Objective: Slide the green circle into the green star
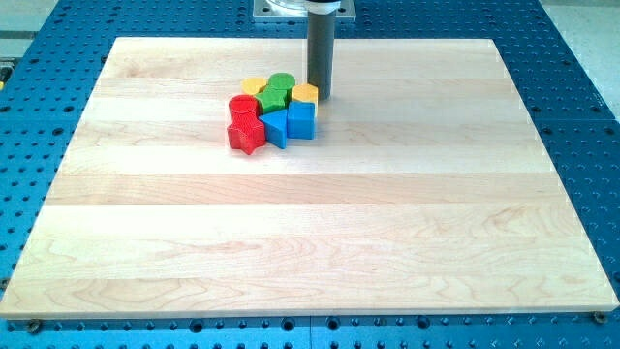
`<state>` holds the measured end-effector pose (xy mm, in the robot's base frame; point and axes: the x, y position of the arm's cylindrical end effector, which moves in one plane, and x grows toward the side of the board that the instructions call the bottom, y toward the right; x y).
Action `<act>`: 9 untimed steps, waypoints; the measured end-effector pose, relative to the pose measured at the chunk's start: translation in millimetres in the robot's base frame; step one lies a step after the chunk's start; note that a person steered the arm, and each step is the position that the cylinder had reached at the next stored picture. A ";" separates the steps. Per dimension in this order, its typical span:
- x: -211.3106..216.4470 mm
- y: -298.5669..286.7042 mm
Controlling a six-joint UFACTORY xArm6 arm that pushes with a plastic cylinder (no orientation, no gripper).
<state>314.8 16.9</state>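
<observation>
The green circle sits at the top of a tight cluster of blocks in the upper middle of the board. The green star lies just below and left of it, touching it. My tip is down on the board at the cluster's right edge, right beside a yellow block and a short way right of the green circle.
The cluster also holds another yellow block, a red circle, a red star, a blue triangle and a blue cube. The wooden board lies on a blue perforated table.
</observation>
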 end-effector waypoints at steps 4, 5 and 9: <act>-28.2 -24.2; -15.5 -53.3; 82.7 -16.8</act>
<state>397.5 0.0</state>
